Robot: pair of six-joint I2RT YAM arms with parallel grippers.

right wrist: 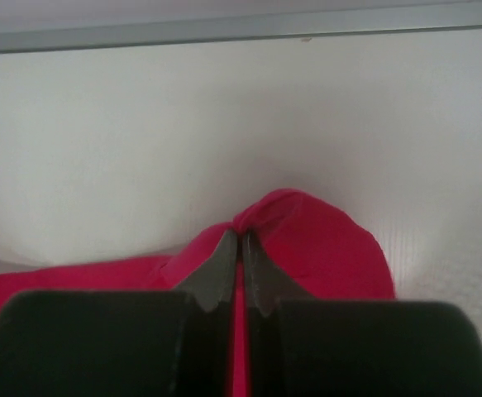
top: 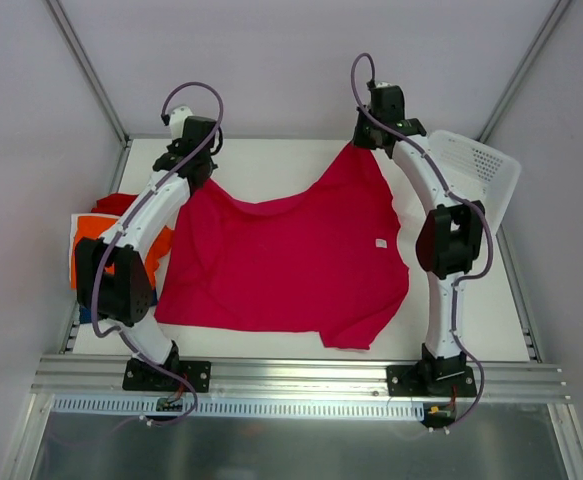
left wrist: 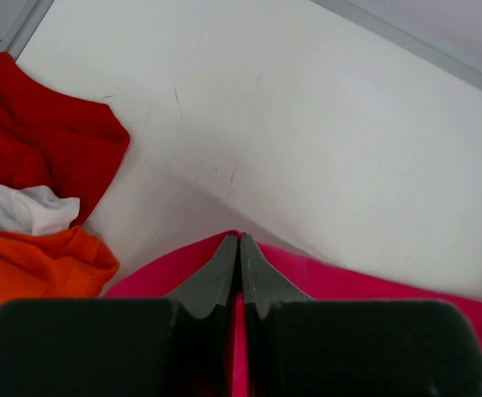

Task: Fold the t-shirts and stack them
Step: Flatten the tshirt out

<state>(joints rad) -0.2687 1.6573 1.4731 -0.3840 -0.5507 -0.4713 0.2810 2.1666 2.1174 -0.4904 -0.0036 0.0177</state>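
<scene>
Magenta-pink short-sleeved cloth t-shirt [top: 281, 260] lies spread across the middle of the white surface [top: 271, 160]. Its upper edge is drawn up to two points, with a dip between them. The left end effector [left wrist: 240, 240] is pinched together on the shirt's upper-left corner. The right end effector [right wrist: 241, 236] is clamped on the upper-right corner, where the cloth bunches into a small hump. At the left edge of the top view, other shirts are heaped just beside the pink one: a crumpled red cloth t-shirt [left wrist: 42, 124], a white cloth t-shirt [left wrist: 26, 207] and an orange cloth t-shirt [left wrist: 34, 265]. The left arm [top: 156, 205] crosses over them and hides part of the heap. A white perforated plastic basket [top: 481, 170] sits tilted at the upper right, beyond the right arm [top: 426, 180].
</scene>
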